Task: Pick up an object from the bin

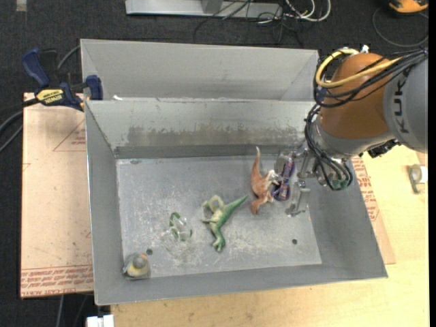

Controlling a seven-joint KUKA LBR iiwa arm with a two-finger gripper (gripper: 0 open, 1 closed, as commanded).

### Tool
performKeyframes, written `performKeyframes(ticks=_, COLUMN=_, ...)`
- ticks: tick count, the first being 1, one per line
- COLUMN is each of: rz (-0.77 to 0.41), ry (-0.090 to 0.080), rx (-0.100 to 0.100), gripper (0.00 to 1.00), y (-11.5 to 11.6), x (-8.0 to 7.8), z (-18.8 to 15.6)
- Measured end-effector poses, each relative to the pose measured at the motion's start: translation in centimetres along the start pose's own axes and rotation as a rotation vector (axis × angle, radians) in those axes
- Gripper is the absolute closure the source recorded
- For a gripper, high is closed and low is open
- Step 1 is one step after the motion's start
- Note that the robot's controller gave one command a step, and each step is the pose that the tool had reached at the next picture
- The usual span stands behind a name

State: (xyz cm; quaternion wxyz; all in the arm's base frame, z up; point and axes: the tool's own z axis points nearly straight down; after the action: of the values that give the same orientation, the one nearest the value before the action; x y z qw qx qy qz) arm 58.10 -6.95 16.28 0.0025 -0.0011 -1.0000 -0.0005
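Sitting low beside orange toy dinosaur (pixel 259 182) at right of bin (pixel 204 142), end effector (pixel 289 186) seems placed for grasp; opening: cannot tell.

Premises: a robotics laboratory or test cell. An industrial robot arm (pixel 361 101) with an orange cover, bundled wiring and part of the KUKA lettering on its casing stands over a grey metal bin (pixel 204 67). Dark carpet (pixel 54 19) surrounds the rig, with loose cables (pixel 303 5) and a grey equipment base (pixel 197 4) lying on it.
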Motion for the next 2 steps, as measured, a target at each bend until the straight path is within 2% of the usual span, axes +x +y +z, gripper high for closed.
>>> performKeyframes(ticks=1, rz=-0.003, ry=-0.006, rx=0.0, gripper=0.0, y=0.1, x=-0.1, z=-0.5)
performKeyframes(ticks=2, rz=-0.046, ry=-0.002, rx=-0.001, gripper=0.0, y=0.5, x=-3.9, z=9.3)
